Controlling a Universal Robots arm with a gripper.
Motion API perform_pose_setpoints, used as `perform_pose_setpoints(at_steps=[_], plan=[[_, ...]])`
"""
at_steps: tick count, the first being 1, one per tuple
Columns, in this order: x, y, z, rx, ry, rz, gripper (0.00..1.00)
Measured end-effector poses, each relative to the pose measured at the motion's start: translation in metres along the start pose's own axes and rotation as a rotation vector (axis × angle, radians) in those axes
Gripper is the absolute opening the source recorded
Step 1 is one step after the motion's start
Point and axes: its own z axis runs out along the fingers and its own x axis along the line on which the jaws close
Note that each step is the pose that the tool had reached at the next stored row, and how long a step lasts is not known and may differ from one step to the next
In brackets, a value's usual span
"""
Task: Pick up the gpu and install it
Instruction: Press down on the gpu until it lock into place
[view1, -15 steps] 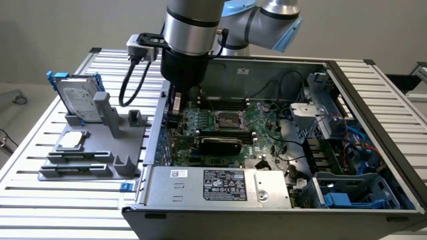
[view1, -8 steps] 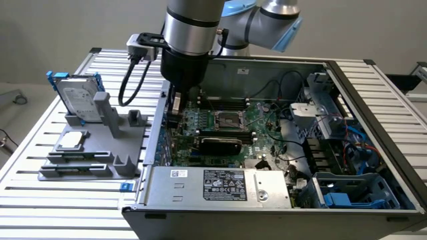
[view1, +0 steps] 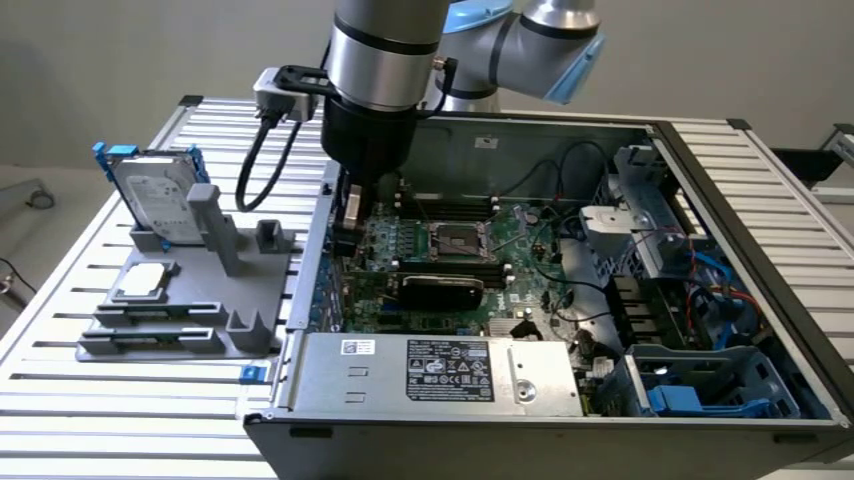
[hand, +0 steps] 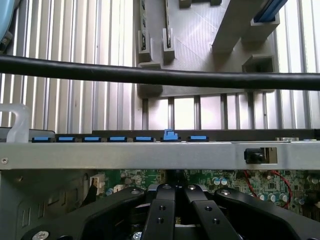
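The gpu (view1: 441, 290) stands on edge on the green motherboard (view1: 534, 255) inside the open computer case (view1: 747, 190). Its black rounded cooler faces the power supply and its bracket end lies against the case wall on the exterior view's left. My gripper (view1: 346, 248) reaches down into the case right over that bracket end. In the wrist view the gripper (hand: 175, 197) has its black links drawn together at the middle, just inside the metal case wall (hand: 150, 155). The card itself is hidden beneath them there.
A grey holder (view1: 200, 300) on the slatted table carries a silver hard drive with blue rails (view1: 150, 195) and a flat square chip (view1: 144, 282). The power supply (view1: 441, 370) fills the case's near side. A black cable (hand: 150, 76) crosses the wrist view. Blue clips (hand: 170, 135) line the case wall.
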Motion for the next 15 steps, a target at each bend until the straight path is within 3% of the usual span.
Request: perform_pose_setpoints(at_steps=[10, 15], plan=[[-0.0001, -0.0003, 0.0015, -0.0003, -0.002, 0.007, 0.11], [0.0001, 0.0007, -0.0032, -0.0016, -0.0027, 0.008, 0.11]])
